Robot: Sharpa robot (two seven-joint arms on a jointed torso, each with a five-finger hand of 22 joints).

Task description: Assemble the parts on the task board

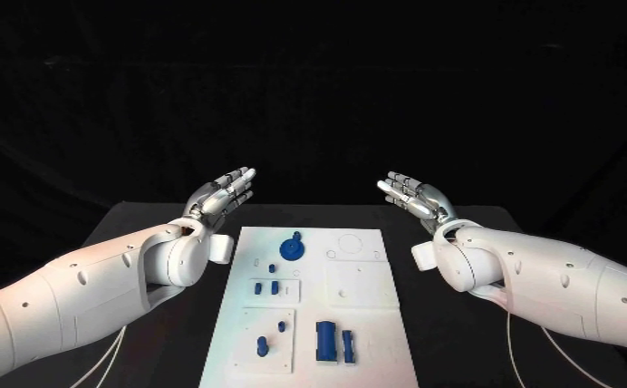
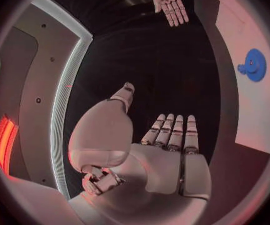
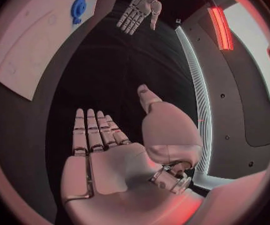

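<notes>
The white rectangular task board (image 1: 313, 302) lies flat at the table's middle, between the two arms. On it sit the small blue parts: a round blue disc with a lobe (image 1: 293, 247) toward the far end, small pegs (image 1: 265, 288) at mid-board, and two upright blue blocks (image 1: 334, 341) at the near end. The left hand (image 1: 225, 190) and right hand (image 1: 416, 194) hover beyond the board's far corners, palms up, fingers extended and close together, holding nothing, which leaves the board unobstructed from above. The black table (image 1: 130, 225) carries the board.
</notes>
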